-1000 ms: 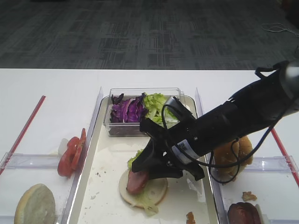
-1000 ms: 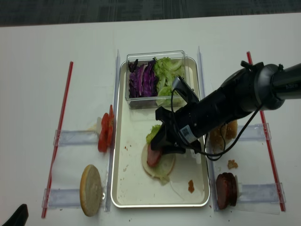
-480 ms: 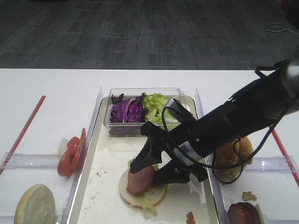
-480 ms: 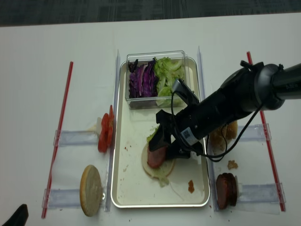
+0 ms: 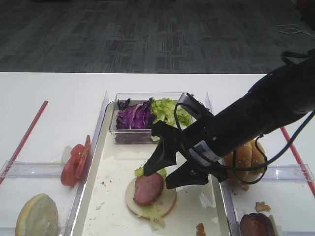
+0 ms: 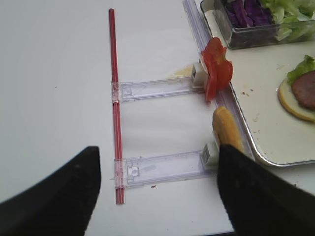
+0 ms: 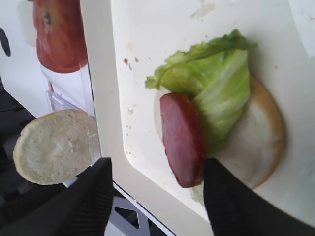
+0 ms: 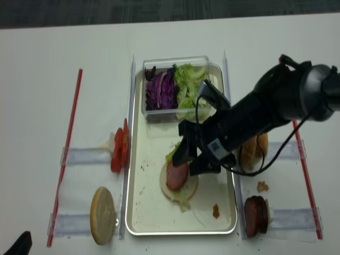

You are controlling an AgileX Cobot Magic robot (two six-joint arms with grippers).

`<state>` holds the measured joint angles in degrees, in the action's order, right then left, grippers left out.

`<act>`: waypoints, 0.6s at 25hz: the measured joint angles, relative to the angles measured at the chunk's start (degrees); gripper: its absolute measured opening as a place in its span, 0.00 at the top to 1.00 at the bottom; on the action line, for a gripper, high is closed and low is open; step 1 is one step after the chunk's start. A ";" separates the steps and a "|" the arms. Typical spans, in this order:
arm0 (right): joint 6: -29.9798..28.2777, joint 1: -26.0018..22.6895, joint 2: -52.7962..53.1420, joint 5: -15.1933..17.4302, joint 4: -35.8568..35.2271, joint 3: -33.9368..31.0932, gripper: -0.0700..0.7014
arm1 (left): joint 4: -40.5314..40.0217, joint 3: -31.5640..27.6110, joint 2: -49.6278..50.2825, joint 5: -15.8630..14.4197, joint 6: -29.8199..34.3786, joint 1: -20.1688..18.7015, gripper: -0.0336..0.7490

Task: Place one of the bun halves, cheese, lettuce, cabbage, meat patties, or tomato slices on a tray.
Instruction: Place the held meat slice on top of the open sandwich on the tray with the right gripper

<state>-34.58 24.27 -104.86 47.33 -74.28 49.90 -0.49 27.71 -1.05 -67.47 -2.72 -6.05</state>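
Right gripper [image 5: 170, 169] now stands with its jaws spread wide and nothing between them, lifted just clear of the stack on the tray [image 5: 110, 216]; a second ago the jaws were closed around the meat patty [image 5: 148, 189] and pressed low over the bun, half a second ago they had just parted with the patty lying under them. The patty now rests free on a lettuce leaf [image 7: 216, 83], which lies on the flat pale bun half [image 5: 166, 199] near the middle of the tray; in the right wrist view the patty [image 7: 183, 139] sits toward one side of the bun, lettuce showing past its far edge. The arm has pulled up and back toward the right side of the tray compared with the earlier frames. Nothing else has shifted: clear tub [image 5: 129, 135] at the far end of the tray with purple cabbage [image 5: 134, 117] and green lettuce [image 5: 165, 109] side by side, tomato slices [image 5: 75, 161] on edge in the rack left of the tray, a bun half [image 5: 36, 216] nearer on that side, a seeded bun [image 5: 243, 160] and another patty [image 5: 256, 225] on the right. Left gripper [image 6: 157, 191] hangs over the table left of the tray, fingers [image 6: 56, 199] well apart, empty.
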 joint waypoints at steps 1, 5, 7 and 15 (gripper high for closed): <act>0.74 0.00 0.42 -0.06 0.85 0.13 0.35 | 0.00 0.00 0.00 0.00 0.00 0.00 0.35; 5.62 0.00 1.59 -0.20 6.49 2.17 0.35 | 0.00 0.00 0.00 0.00 0.00 0.00 0.35; 8.93 0.00 2.00 0.31 9.71 4.06 0.35 | 0.00 0.00 0.00 0.00 0.00 0.00 0.35; 20.67 0.00 2.85 6.49 23.71 12.71 0.35 | 0.00 0.00 0.00 0.00 0.00 0.00 0.35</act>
<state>-13.91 24.27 -102.01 53.82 -50.57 62.61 -0.49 27.71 -1.05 -67.47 -2.72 -6.05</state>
